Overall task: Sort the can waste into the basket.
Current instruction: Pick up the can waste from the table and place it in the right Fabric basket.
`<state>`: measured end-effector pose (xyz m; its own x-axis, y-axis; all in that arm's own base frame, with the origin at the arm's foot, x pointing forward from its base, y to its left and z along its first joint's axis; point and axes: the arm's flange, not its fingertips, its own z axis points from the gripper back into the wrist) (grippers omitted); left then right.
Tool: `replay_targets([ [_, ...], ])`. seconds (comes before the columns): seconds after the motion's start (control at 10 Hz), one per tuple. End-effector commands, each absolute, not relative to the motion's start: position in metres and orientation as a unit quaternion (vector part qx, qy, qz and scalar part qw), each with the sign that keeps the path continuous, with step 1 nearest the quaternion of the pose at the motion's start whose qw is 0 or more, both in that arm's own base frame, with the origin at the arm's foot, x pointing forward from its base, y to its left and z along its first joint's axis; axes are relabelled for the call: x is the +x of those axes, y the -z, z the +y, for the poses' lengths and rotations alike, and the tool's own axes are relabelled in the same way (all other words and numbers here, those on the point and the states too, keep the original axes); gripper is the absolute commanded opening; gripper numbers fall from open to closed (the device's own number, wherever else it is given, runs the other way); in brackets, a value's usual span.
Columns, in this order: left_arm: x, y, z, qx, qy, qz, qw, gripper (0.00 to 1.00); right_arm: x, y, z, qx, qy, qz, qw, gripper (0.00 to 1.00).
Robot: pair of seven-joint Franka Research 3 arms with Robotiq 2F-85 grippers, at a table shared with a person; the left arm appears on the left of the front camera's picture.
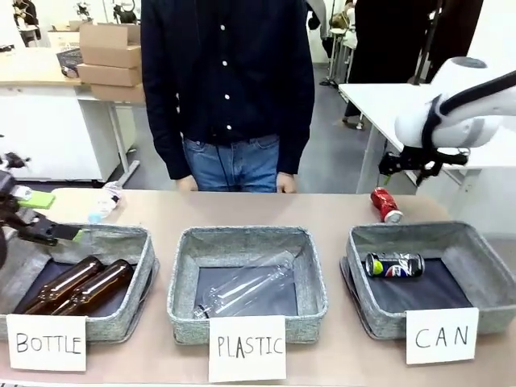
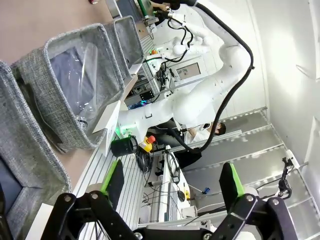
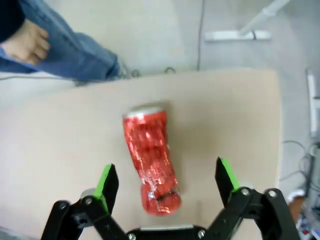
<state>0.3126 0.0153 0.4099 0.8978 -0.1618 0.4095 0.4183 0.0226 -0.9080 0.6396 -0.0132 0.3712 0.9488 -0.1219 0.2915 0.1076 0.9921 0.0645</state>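
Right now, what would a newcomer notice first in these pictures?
First, the dented red can lying on the table behind the CAN basket, with the right end effector open above it. Next, the dark can already lying inside that basket. The person stands at the far side.

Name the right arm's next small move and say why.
Probably lower the open right claw straight down around the dented red can. That can lies on the table between the fingers, not gripped, while the dark can already sits in the CAN basket.
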Motion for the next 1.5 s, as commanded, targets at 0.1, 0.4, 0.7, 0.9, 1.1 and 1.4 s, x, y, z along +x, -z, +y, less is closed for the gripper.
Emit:
replay_targets([
  [0.1, 0.310, -0.413, 0.017, -0.668, 0.206, -0.094, 0.709, 1.00, 0.652, -0.350, -0.008, 0.071, 0.037, -0.137, 0.987, 1.00],
  [0.4, 0.310, -0.413, 0.017, -0.668, 0.206, -0.094, 0.709, 1.00, 0.656, -0.317, -0.006, 0.047, 0.032, -0.107, 0.993, 1.00],
  [0.7, 0.310, -0.413, 0.017, -0.668, 0.206, -0.094, 0.709, 1.00, 0.653, -0.310, -0.007, 0.046, 0.031, -0.101, 0.993, 1.00],
  [0.9, 0.310, -0.413, 0.017, -0.668, 0.206, -0.094, 0.709, 1.00, 0.652, -0.313, -0.003, 0.029, 0.034, -0.098, 0.994, 0.40],
  [1.1, 0.310, -0.413, 0.017, -0.668, 0.206, -0.094, 0.709, 1.00, 0.652, -0.313, -0.004, 0.029, 0.035, -0.095, 0.994, 0.00],
  [1.4, 0.310, -0.413, 0.017, -0.668, 0.206, -0.094, 0.709, 1.00, 0.651, -0.311, -0.004, 0.024, 0.040, -0.088, 0.995, 0.14],
])
